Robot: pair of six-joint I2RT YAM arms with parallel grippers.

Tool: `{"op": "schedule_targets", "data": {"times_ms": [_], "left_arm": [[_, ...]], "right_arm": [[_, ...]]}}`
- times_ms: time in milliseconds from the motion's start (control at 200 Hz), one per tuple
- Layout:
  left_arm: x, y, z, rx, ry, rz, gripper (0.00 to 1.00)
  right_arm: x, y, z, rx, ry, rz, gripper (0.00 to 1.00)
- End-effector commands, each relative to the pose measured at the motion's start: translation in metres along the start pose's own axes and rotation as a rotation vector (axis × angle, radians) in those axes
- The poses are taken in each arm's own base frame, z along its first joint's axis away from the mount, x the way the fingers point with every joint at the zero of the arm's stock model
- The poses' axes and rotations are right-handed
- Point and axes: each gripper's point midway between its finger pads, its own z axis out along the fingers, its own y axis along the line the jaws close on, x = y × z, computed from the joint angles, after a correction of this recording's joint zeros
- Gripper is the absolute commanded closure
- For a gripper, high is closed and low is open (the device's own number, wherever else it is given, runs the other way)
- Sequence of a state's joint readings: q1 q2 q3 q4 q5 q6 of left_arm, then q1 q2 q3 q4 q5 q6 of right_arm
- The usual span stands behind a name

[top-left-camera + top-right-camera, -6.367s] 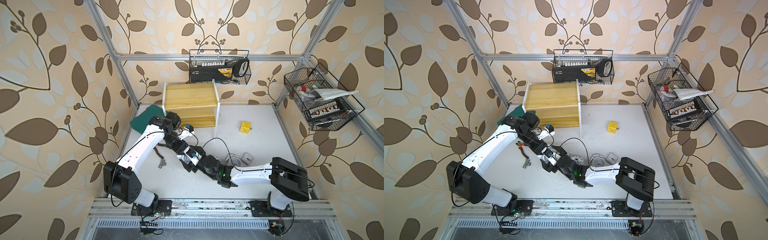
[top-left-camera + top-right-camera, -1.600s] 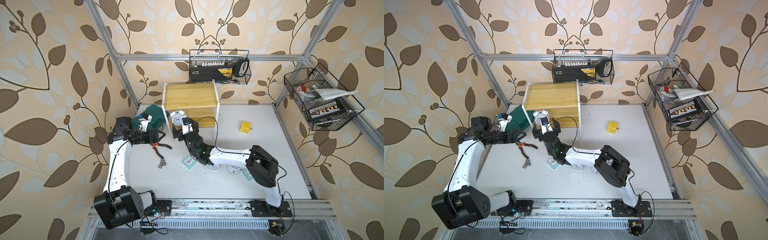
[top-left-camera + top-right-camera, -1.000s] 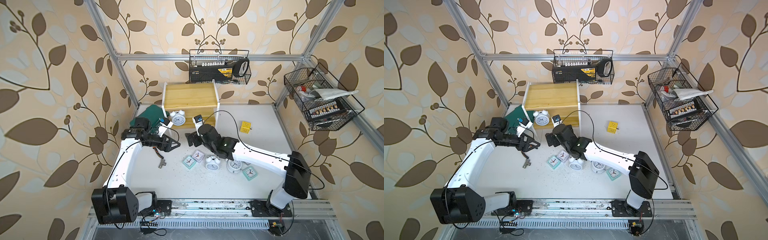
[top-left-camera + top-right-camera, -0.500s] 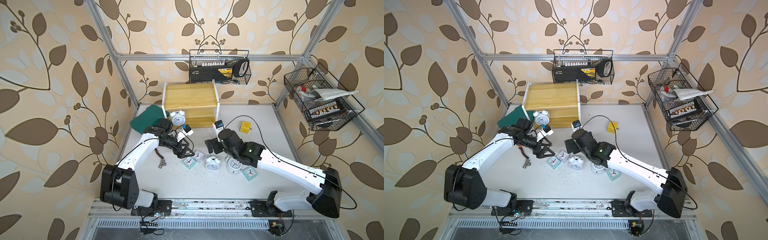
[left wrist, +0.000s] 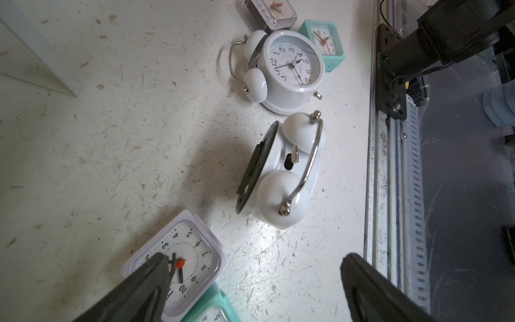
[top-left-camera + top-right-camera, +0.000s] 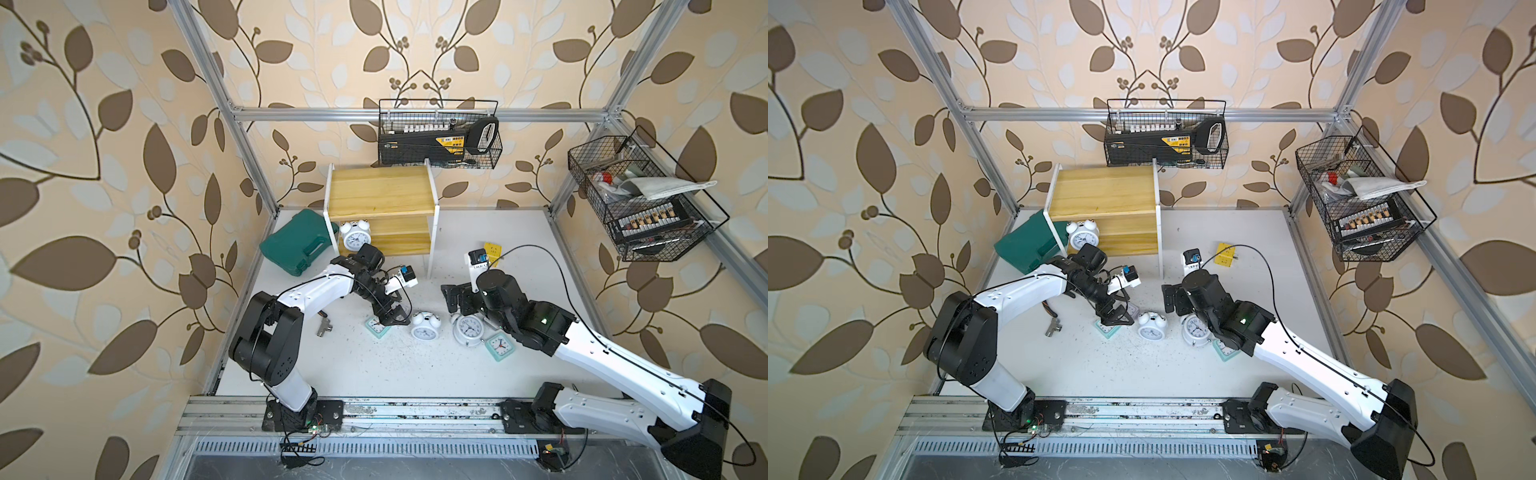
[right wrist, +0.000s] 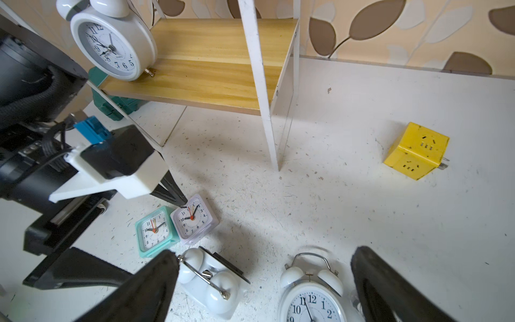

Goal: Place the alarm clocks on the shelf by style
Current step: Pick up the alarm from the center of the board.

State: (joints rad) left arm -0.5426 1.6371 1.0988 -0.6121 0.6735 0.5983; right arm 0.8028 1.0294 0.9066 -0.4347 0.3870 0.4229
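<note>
left gripper (image 6: 392,318), jaws wide, sits over the lilac clock (image 7: 194,219), mint clock (image 7: 156,232) against it; right gripper (image 7: 264,252) wide too; yellow cube (image 6: 492,252) centre-right, open table (image 6: 374,365) lower centre.

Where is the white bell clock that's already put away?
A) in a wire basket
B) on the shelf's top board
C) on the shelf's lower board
C: the white bell clock stands at one end of the shelf's lower board.

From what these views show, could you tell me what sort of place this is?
Probably a robot test cell dressed as a room: an aluminium frame lined with leaf wallpaper, and left arm and right arm bolted to a rail.
</note>
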Motion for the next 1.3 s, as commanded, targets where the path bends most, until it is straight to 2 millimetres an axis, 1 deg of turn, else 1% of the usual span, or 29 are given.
{"op": "schedule_targets", "data": {"times_ms": [0, 130, 265, 405, 550, 695, 920, 1150, 1300], "left_arm": [[-0.009, 0.003, 0.010, -0.036, 0.011, 0.074, 0.01], [-0.010, -0.005, 0.024, -0.017, 0.045, 0.114, 0.04], [-0.011, -0.016, 0.034, -0.001, 0.069, 0.155, 0.13], [-0.012, -0.025, 0.043, -0.001, 0.088, 0.191, 0.18], [-0.013, -0.026, 0.052, -0.026, 0.115, 0.219, 0.21], [-0.014, -0.024, 0.057, -0.048, 0.137, 0.227, 0.30], [-0.013, -0.019, 0.056, -0.069, 0.162, 0.208, 0.50], [-0.018, -0.022, 0.045, -0.092, 0.151, 0.210, 0.60], [-0.026, -0.022, 0.027, -0.087, 0.120, 0.166, 0.64]], "right_arm": [[0.006, -0.013, -0.004, 0.026, 0.007, 0.022, 0.01], [0.007, -0.022, -0.008, 0.041, -0.004, 0.046, 0.01], [0.009, -0.027, -0.007, 0.050, -0.007, 0.061, 0.01], [0.013, -0.029, -0.003, 0.052, 0.003, 0.071, 0.01], [0.017, -0.026, 0.002, 0.037, 0.014, 0.081, 0.01], [0.020, -0.024, 0.006, 0.026, 0.026, 0.090, 0.01], [0.026, -0.019, 0.013, 0.011, 0.049, 0.095, 0.01], [0.027, -0.018, 0.016, 0.007, 0.050, 0.099, 0.01], [0.026, -0.008, 0.019, -0.045, 0.046, 0.083, 0.01]]}}
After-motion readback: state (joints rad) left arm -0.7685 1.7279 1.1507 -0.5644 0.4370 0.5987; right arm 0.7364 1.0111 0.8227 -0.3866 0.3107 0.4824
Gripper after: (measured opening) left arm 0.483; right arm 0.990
